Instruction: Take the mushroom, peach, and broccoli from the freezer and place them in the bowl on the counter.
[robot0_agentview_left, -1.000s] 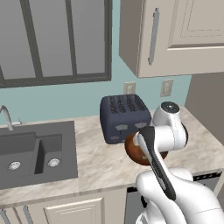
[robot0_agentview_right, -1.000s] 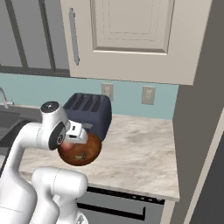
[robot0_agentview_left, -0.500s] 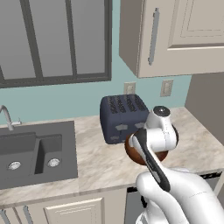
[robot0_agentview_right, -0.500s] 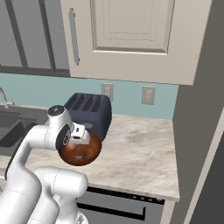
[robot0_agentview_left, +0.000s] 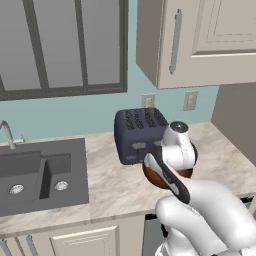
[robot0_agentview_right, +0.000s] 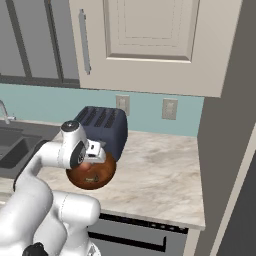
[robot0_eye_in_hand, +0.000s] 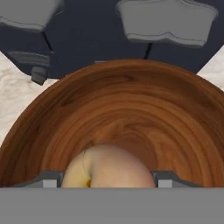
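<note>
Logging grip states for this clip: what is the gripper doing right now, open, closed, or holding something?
Gripper: closed on the peach, held over the bowl on the counter.

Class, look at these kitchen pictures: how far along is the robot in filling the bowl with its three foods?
Done: nothing for certain; the visible wooden inside of the bowl lies bare. In hand: the peach sits between the jaws, just above the bowl, which stands on the counter beside the toaster. Left: release the peach, then apparently fetch the mushroom and broccoli.
</note>
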